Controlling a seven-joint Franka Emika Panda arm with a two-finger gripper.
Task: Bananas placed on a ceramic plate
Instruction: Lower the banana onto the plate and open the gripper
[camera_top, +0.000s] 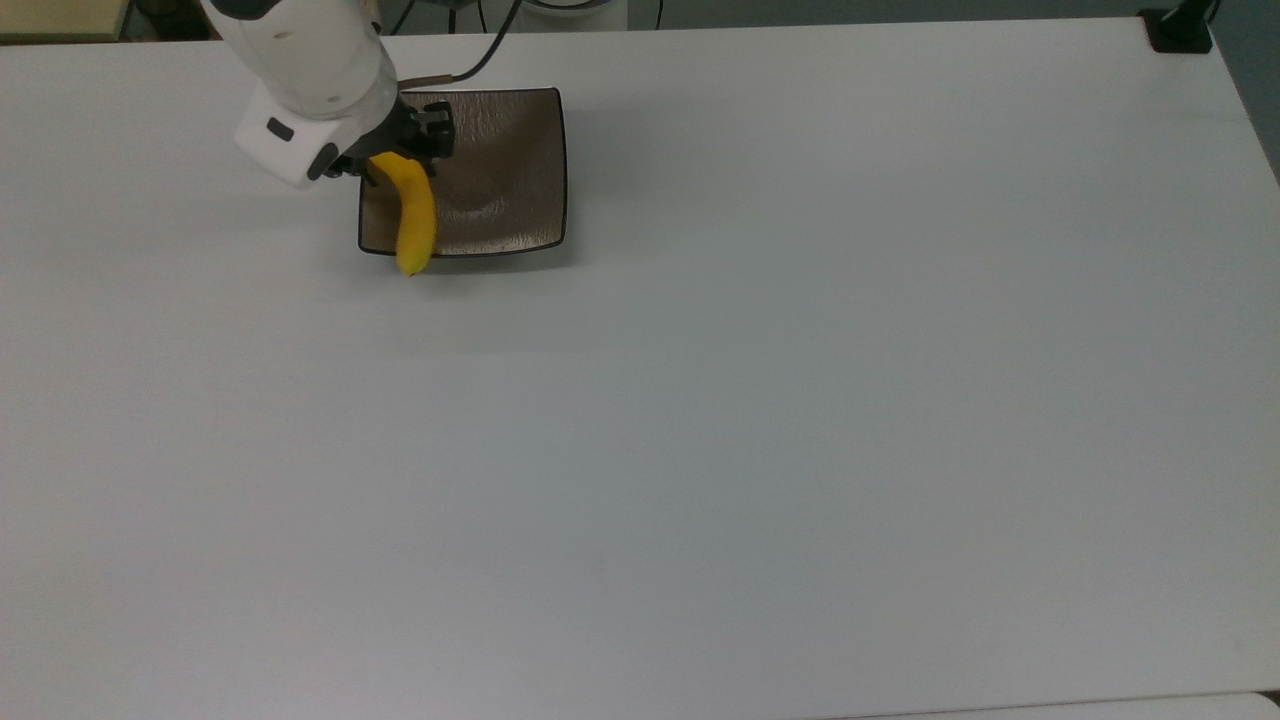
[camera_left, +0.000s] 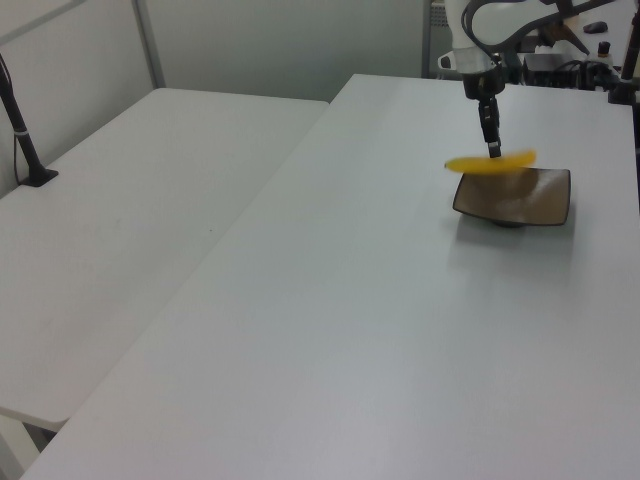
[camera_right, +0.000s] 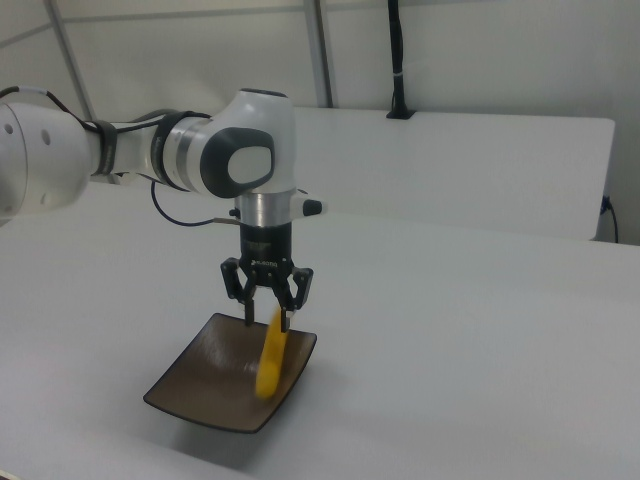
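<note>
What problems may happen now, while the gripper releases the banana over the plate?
1. In the top view the banana is over the ceramic plate near its left edge, its tip past the near rim. Released here, it may roll onto the table.
2. The gripper grips the banana near one end, so the long free part might swing or slip out.

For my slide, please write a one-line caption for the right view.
Franka arm's tool releasing a yellow banana in the air above the square brown plate.
</note>
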